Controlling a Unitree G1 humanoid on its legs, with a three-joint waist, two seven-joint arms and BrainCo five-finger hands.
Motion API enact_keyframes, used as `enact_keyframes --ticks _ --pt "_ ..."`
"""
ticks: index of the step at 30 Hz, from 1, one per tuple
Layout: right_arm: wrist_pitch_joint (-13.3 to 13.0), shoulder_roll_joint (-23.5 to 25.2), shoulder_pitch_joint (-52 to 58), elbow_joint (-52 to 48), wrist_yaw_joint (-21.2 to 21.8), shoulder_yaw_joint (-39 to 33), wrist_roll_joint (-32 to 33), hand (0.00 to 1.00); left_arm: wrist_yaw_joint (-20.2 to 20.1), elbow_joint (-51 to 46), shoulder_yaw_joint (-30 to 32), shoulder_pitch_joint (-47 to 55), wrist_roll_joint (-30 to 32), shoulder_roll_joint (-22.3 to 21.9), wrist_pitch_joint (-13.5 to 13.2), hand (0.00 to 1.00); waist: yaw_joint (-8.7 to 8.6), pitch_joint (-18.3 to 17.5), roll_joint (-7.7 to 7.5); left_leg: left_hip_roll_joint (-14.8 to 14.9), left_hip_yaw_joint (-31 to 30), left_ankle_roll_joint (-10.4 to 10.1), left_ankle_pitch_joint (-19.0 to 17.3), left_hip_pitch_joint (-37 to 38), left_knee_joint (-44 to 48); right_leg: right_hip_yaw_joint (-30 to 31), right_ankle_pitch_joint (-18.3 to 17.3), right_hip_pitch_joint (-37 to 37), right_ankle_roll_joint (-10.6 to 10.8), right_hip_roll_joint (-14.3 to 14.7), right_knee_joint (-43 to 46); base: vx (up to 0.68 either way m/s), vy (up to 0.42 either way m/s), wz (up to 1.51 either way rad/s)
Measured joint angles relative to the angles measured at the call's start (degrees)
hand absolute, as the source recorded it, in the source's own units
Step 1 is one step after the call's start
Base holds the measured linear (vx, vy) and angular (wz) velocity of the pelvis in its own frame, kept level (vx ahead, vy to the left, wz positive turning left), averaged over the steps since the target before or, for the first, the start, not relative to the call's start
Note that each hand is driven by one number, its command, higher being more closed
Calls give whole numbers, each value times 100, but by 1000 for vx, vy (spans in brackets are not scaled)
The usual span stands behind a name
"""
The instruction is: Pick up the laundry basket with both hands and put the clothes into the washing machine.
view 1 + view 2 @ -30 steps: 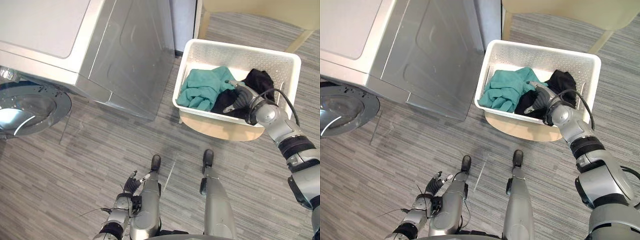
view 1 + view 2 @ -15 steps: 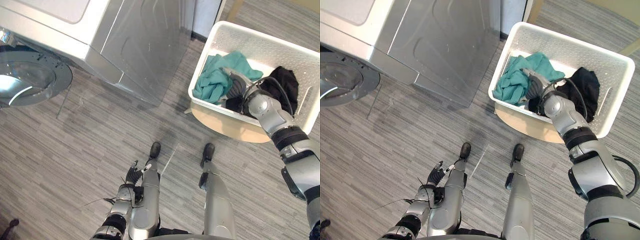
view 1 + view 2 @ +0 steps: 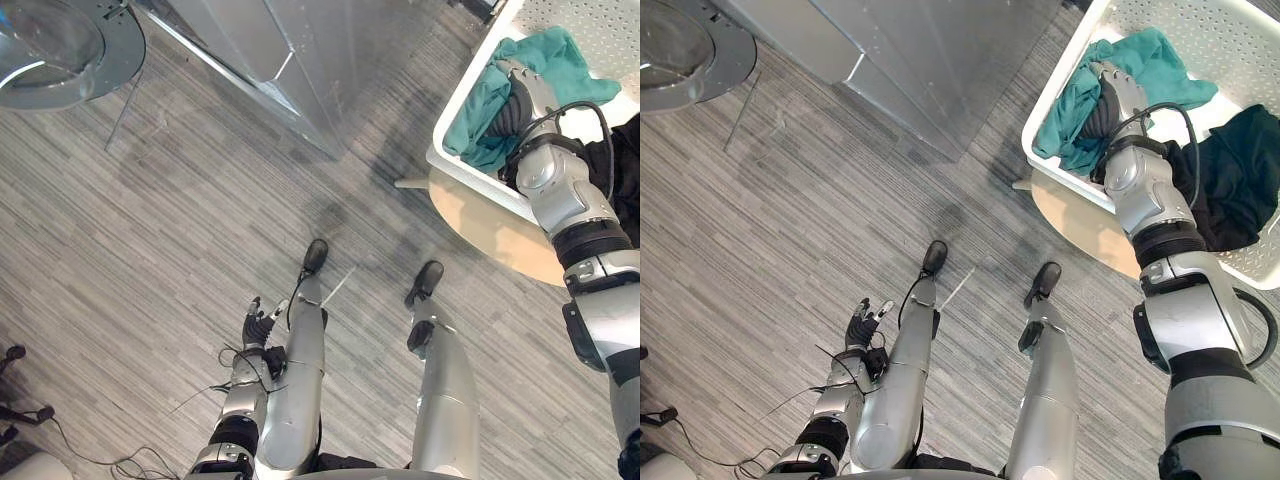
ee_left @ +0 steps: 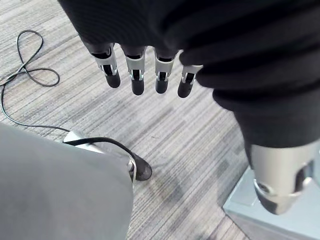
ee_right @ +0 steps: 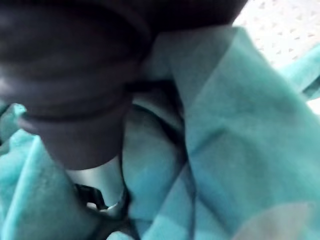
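The white laundry basket (image 3: 1240, 40) stands at the upper right on a round wooden stool (image 3: 490, 225). A teal cloth (image 3: 1150, 60) lies bunched in its near-left corner, inside the rim, beside a black cloth (image 3: 1230, 190). My right hand (image 3: 1110, 95) is pressed into the teal cloth; the right wrist view shows teal folds (image 5: 225, 115) wrapped close round it. My left hand (image 3: 255, 325) hangs low by my leg, far from the basket, with its fingers (image 4: 135, 75) straight above the floor. The washing machine's round door (image 3: 55, 45) stands open at the upper left.
The washing machine's silver body (image 3: 290, 50) stands between the door and the basket. Grey plank floor (image 3: 150, 220) lies in front of it. Loose cables (image 3: 130, 462) and a chair's wheels (image 3: 10, 355) lie at the lower left.
The camera has swung, shifting the whole picture. My right hand has moved from the black cloth across onto the teal cloth. The left hand still hangs by my leg.
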Motion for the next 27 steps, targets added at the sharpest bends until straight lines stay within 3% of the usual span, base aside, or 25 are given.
enact_keyframes --ticks 5,10,16,18,19,20,21,23,25,27 --pt "101 173 285 -9 17 -301 144 100 0 107 205 1 -284 -5 4 0 -5 -7 -164 1 68 -29 16 99 130 13 -29 109 -19 -24 75 59 0 2" --pt "309 347 1005 -43 222 -719 430 100 -3 229 277 85 -535 18 7 0 -7 -12 -252 44 331 58 -56 749 171 113 -35 793 -7 7 -75 65 6 -10" --pt "600 376 1429 -1435 228 -1814 817 100 -16 355 701 531 -1160 142 19 0 -228 -46 -455 196 749 76 -124 1976 -153 327 5 1808 87 144 -456 7 -8 -31" --pt "617 374 1626 -1963 129 -2082 812 100 -43 501 1059 706 -1430 161 51 0 -289 -318 -545 198 829 81 -124 2324 -376 377 -16 2048 113 176 -572 52 -5 -21" --pt "620 373 1678 -2113 88 -2112 804 100 -101 616 1398 856 -1603 214 100 0 -339 -636 -635 201 847 100 -111 2525 -589 435 -11 2152 120 214 -694 125 -9 -19" --pt "624 370 1718 -2202 77 -2160 802 100 -122 645 1611 901 -1701 238 138 0 -343 -726 -657 208 858 105 -106 2665 -679 454 -2 2267 128 224 -768 173 -11 -18" --pt "636 371 1966 -2518 5 -2397 697 100 -118 638 2320 1031 -1978 352 178 0 -358 -1049 -660 228 876 112 -102 3058 -904 443 29 2659 135 278 -1007 211 -14 -11" --pt "648 372 2122 -2743 -1 -2546 551 100 -99 531 2813 1100 -2092 493 194 0 -359 -1323 -654 229 893 114 -102 3228 -1014 445 61 2858 162 299 -1178 181 5 -5" --pt "656 348 2297 -3228 -61 -2810 339 100 56 -177 3614 1136 -2224 936 184 0 -366 -1705 -659 223 923 130 -102 3522 -1172 442 167 3255 235 309 -1563 186 42 -3" --pt "643 338 2329 -3499 -146 -2948 236 100 214 -930 4018 1050 -2198 1366 111 0 -374 -1935 -669 207 919 131 -102 3704 -1264 444 254 3521 262 308 -1839 133 39 0"
